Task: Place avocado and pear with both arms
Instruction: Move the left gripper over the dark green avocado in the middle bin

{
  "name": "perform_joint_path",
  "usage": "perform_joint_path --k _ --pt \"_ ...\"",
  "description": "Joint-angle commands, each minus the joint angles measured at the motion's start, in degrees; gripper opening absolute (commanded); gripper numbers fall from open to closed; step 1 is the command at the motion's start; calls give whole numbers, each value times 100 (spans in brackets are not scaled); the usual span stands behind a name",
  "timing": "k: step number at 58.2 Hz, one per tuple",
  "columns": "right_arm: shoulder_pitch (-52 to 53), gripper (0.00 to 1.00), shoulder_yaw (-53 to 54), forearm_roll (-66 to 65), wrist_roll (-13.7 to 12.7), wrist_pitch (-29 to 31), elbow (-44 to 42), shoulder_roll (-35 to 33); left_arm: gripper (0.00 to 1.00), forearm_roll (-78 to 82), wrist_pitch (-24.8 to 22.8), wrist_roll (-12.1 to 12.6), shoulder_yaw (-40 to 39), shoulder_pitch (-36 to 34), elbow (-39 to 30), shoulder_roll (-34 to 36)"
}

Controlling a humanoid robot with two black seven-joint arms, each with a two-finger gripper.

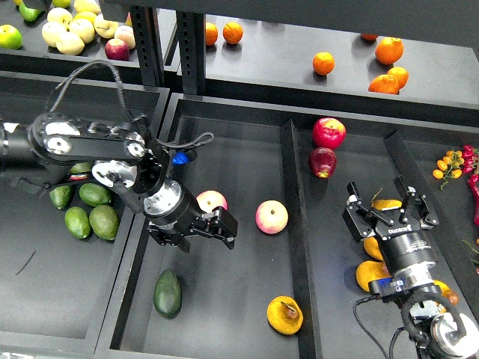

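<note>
The dark green avocado (168,292) lies on the floor of the middle tray near its front left corner. The yellow-orange pear (285,315) with a brown blotch lies near the same tray's front right corner. My left gripper (196,232) hangs open and empty over the tray, above the avocado and just in front of a pink-yellow apple (212,200). My right gripper (388,212) is open and empty over the yellow pears in the right compartment, well right of the blotched pear.
A second pink-yellow apple (272,217) lies mid-tray. A raised divider (294,224) separates it from the right compartment with red apples (328,132) and yellow pears (373,275). Lighter avocados (91,221) lie in the left bin. Oranges (388,51) sit on the back shelf.
</note>
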Motion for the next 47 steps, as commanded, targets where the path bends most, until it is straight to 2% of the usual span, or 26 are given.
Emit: perform_joint_path --k 1,18,47 --pt "-10 99 -1 0 -9 7 5 1 99 13 0 1 821 -443 169 -588" --pt "-19 99 -44 9 -9 25 5 1 99 -40 0 1 1620 -478 749 -1423" --pt "315 99 -71 0 -9 -2 -188 1 99 -49 0 1 1840 -48 1654 -2021"
